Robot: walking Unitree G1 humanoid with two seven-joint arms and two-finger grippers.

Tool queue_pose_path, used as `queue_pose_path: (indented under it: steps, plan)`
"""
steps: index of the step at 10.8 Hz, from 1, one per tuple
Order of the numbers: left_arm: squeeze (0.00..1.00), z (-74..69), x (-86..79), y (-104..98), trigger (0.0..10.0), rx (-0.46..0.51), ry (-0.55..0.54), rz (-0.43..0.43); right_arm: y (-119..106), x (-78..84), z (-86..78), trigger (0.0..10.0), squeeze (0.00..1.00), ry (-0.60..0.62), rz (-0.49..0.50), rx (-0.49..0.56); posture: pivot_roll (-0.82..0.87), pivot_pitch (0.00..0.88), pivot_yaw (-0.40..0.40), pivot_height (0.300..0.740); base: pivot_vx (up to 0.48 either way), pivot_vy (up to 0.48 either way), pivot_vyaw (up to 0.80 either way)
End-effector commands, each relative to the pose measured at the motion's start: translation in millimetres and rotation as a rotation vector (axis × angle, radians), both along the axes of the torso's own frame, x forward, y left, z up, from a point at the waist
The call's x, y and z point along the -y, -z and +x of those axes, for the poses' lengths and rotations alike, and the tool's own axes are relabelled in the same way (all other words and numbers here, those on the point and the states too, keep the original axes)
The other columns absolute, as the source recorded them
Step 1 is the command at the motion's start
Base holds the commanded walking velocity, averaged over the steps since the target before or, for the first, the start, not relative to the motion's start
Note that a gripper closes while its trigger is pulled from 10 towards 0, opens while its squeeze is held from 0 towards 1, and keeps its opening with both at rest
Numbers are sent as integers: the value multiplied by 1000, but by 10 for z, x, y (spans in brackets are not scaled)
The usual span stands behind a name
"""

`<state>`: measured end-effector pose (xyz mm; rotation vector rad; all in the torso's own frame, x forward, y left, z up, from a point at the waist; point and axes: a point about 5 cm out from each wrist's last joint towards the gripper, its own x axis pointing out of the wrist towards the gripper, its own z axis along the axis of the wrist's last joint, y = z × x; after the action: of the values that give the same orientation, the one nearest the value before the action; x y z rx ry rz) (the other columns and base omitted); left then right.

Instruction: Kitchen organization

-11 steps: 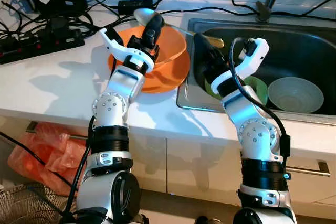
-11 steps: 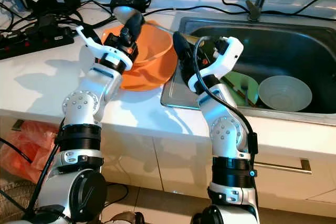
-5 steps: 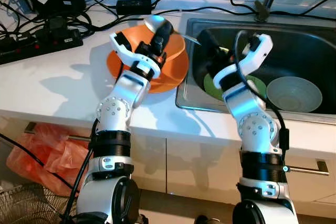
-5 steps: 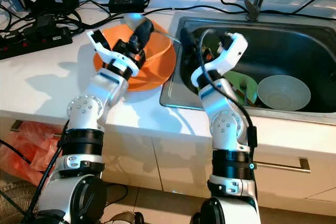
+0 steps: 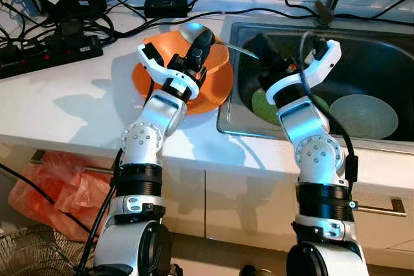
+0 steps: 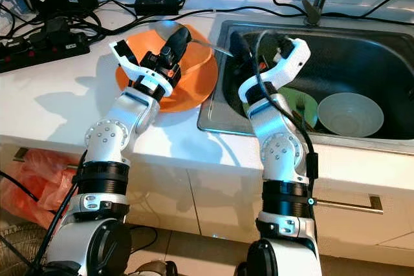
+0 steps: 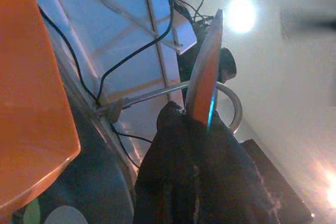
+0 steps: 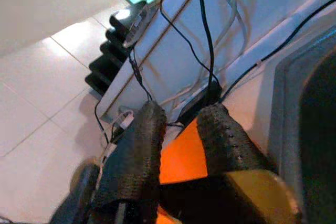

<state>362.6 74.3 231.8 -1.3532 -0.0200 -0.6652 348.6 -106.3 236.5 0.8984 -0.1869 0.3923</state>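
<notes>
A white kitchen counter [image 5: 77, 105] runs beside a steel sink [image 5: 375, 63]. An orange bowl [image 5: 217, 85] sits on the counter just beside the sink's edge. Inside the sink lie a pale green bowl [image 5: 363, 116] and a green plate [image 5: 262, 105]. Black cables and a power strip [image 5: 48, 53] clutter the counter's back. The left gripper [image 5: 199, 40] hovers above the orange bowl with its fingers clamped on a metal spoon [image 5: 194, 30], whose handle points toward the sink. The right gripper [image 6: 238, 46] reaches over the sink's near corner, fingers slightly parted and grasping the end of the spoon's handle.
</notes>
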Motion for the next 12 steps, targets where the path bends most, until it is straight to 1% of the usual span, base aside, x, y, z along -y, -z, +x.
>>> queue_pose_path:
  steps: [1, 4, 5, 6, 7, 9, 10, 11, 12]
  plan:
    - [0, -210, 577, 159, 0, -77, 140, -133, -83, -46, 22, 0, 0, 7, 17, 11, 0, 102, 14, 740, 0, 0, 0]
    - [0, -204, 581, 186, 0, -89, 138, -113, -105, -6, 42, 0, 0, 26, 26, 12, 1, 102, 16, 740, 0, 0, 0]
    - [0, -198, 586, 211, 392, -95, 133, -81, -107, 8, 53, 0, 0, 33, 28, 11, 3, 100, 16, 740, 0, 0, 0]
    - [0, -187, 585, 244, 8000, -103, 122, -36, -108, 11, 61, 0, 0, 36, 32, 10, 6, 99, 17, 740, 0, 0, 0]
    - [0, -167, 586, 286, 10000, -120, 106, 15, -108, 14, 70, 0, 0, 42, 37, 7, 8, 96, 18, 740, 0, 0, 0]
    - [0, -151, 586, 312, 10000, -131, 95, 41, -99, 22, 86, 0, 0, 49, 52, -6, 9, 92, 19, 740, 0, 0, 0]
    - [0, -150, 588, 316, 10000, -135, 97, 39, -91, 41, 95, 0, 0, 57, 61, -15, 8, 92, 19, 740, 0, 0, 0]
    - [1000, -155, 592, 321, 10000, -141, 106, 17, -77, 68, 110, 0, 0, 71, 74, -30, 7, 89, 19, 740, 0, 0, 0]
    - [1000, -157, 597, 325, 10000, -137, 107, 32, -72, 81, 121, 0, 0, 79, 83, -38, 8, 88, 17, 740, 0, 0, 0]
